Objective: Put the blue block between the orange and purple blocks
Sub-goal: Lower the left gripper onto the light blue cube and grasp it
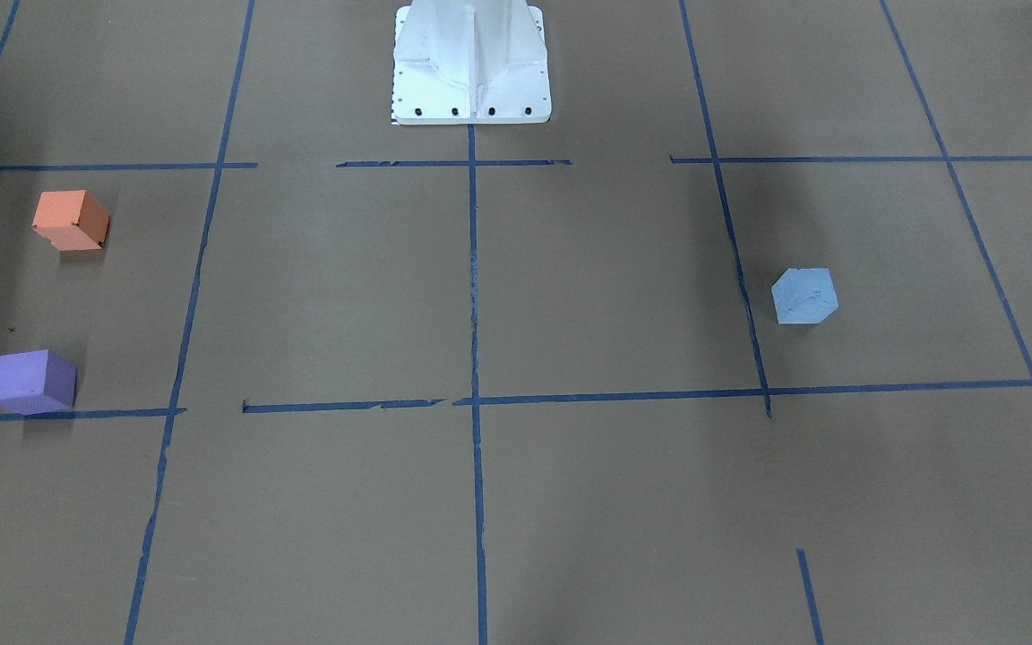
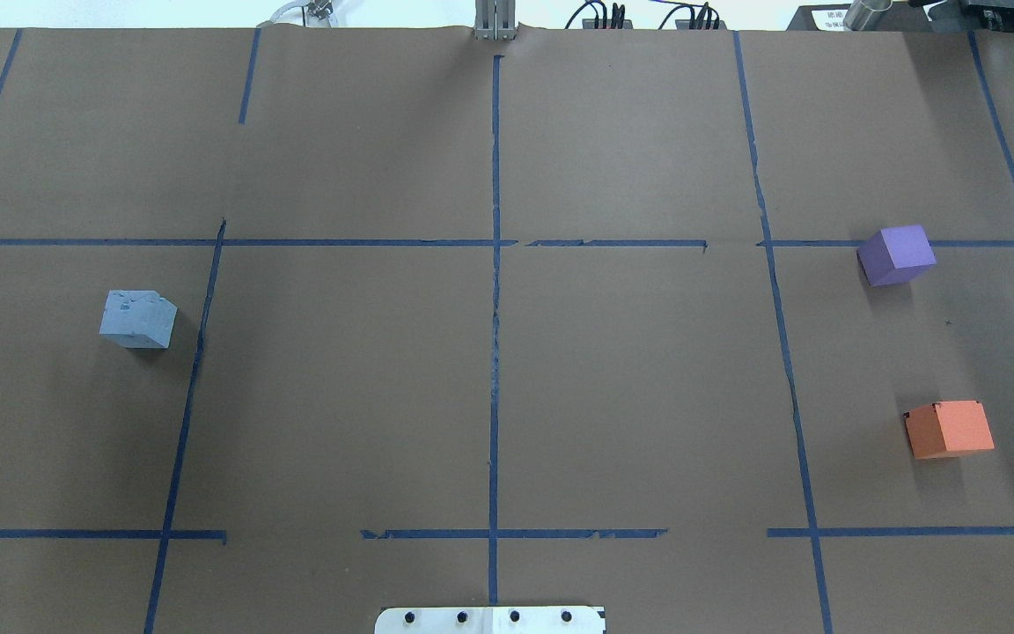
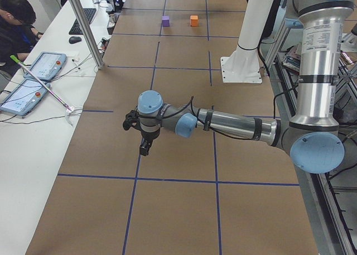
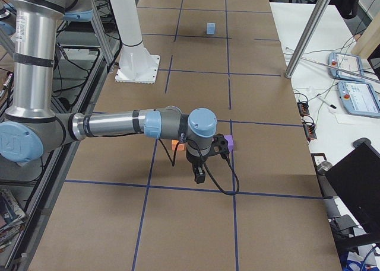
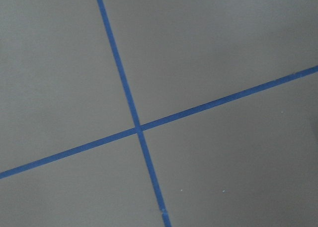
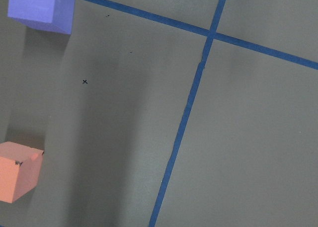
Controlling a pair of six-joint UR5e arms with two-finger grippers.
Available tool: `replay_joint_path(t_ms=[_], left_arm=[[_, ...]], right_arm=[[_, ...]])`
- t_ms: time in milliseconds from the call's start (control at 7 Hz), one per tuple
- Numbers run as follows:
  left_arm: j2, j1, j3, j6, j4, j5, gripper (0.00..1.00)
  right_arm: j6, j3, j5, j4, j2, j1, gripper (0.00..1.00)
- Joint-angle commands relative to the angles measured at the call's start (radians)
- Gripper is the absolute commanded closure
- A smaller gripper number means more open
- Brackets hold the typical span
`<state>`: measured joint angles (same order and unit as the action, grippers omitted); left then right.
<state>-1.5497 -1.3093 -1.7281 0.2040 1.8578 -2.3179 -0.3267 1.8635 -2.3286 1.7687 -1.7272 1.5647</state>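
Observation:
The pale blue block (image 2: pixel 138 319) sits alone on the left half of the table, but on the right in the front view (image 1: pixel 804 296). The purple block (image 2: pixel 896 254) and the orange block (image 2: pixel 949 429) stand apart on the right, with bare paper between them; both show in the right wrist view, purple (image 6: pixel 42 8) and orange (image 6: pixel 17 177). My left gripper (image 3: pixel 144 149) and my right gripper (image 4: pixel 199 176) show only in the side views, each hanging above the table. I cannot tell whether either is open or shut.
Brown paper with a grid of blue tape lines (image 2: pixel 495 291) covers the table. The white robot base (image 1: pixel 471 63) stands at the near edge. Posts, tablets and an operator (image 3: pixel 17 26) are beside the table.

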Motion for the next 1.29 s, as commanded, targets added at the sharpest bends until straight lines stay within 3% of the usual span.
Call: replay_joint_path(t_ms=[0, 143, 571, 1143], left_arm=[[-0.012, 0.221, -0.001, 0.484, 0.200, 0.017, 0.00], [-0.015, 0.282, -0.001, 0.615, 0.278, 0.084, 0.00], [-0.092, 0.431, 0.021, 0.806, 0.291, 0.188, 0.00], [-0.101, 0.542, 0.056, 0.825, 0.279, 0.322, 0.00]], right_arm=[[0.000, 0.000, 0.000, 0.000, 0.000, 0.000, 0.00], [0.000, 0.000, 0.000, 0.000, 0.000, 0.000, 0.00], [0.000, 0.000, 0.000, 0.000, 0.000, 0.000, 0.00], [0.000, 0.000, 0.002, 0.000, 0.000, 0.000, 0.00]])
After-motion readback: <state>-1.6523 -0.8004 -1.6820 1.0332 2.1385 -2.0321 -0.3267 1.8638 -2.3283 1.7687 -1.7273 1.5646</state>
